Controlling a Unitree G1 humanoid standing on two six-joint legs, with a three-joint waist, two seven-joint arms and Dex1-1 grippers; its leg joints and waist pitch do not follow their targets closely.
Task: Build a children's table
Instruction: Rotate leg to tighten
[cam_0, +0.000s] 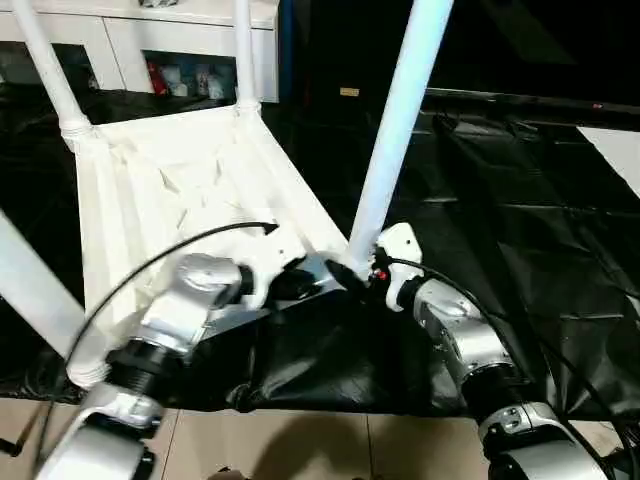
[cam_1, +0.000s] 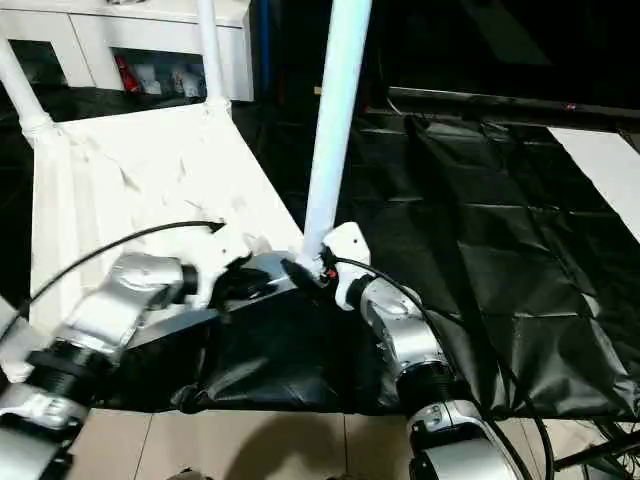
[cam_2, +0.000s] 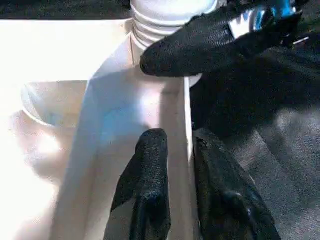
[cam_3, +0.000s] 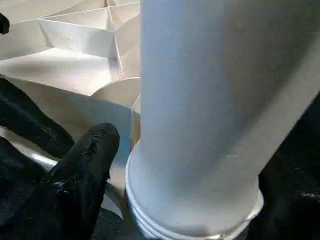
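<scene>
The children's table lies upside down on the black-covered work table, its ribbed white underside (cam_0: 170, 190) facing up. Its legs stand up from the corners: two at the back (cam_0: 45, 65) (cam_0: 243, 50), one at the near left (cam_0: 40, 300) and one at the near right (cam_0: 400, 120). My left gripper (cam_2: 182, 142) straddles the top's thin rim wall (cam_2: 187, 115) close to the near right corner, one finger inside and one outside, slightly open. My right gripper (cam_0: 362, 272) is open around the ringed base of the near right leg (cam_3: 200, 100), one black finger (cam_3: 85, 170) just beside it.
The black cover (cam_0: 500, 220) stretches wrinkled to the right of the table. A white cabinet (cam_0: 130, 40) with open shelves stands behind. Pale floor tiles (cam_0: 300, 440) show below the work table's front edge. A white sheet (cam_0: 620, 150) lies at the far right.
</scene>
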